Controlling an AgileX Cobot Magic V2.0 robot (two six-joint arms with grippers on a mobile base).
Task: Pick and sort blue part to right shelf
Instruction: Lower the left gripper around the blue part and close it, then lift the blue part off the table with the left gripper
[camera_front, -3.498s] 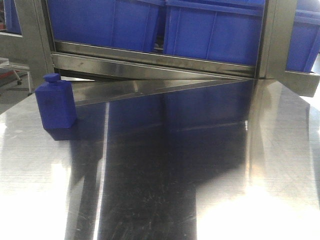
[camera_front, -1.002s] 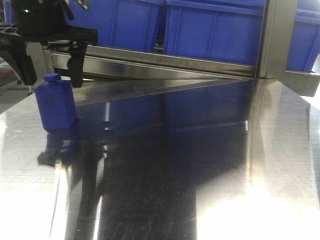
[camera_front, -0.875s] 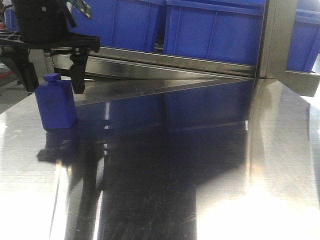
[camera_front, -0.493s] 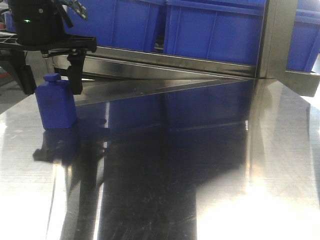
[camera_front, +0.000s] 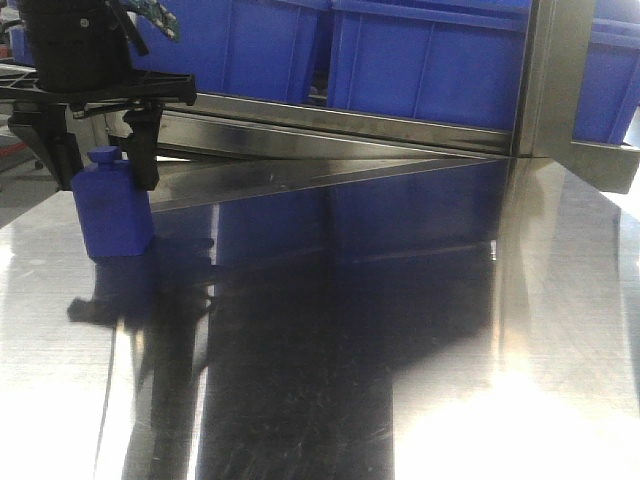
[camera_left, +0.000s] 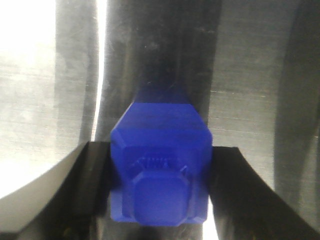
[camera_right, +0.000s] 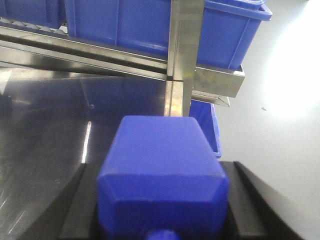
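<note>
A blue part (camera_front: 110, 215) stands upright at the far left of the steel table (camera_front: 350, 330). My left gripper (camera_front: 103, 180) hangs over it, one black finger on each side of its shoulders. From the left wrist I look down on its cap (camera_left: 159, 197), and the left gripper (camera_left: 160, 150) has both fingers (camera_left: 95, 175) pressed against the block's sides. In the right wrist view another blue part (camera_right: 160, 160) is clamped in my right gripper (camera_right: 160, 167), base pointing at the shelf. The right gripper is outside the front view.
Large blue bins (camera_front: 420, 60) sit on the steel shelf behind the table, with an upright steel post (camera_front: 540, 80) at the right. From the right wrist, the post (camera_right: 182, 50) is straight ahead and a blue bin (camera_right: 207, 125) stands on the floor beyond the table edge.
The left gripper came in from above, lowered around the blue part, and its fingers have drawn inward against the part's sides. The part has not moved.
</note>
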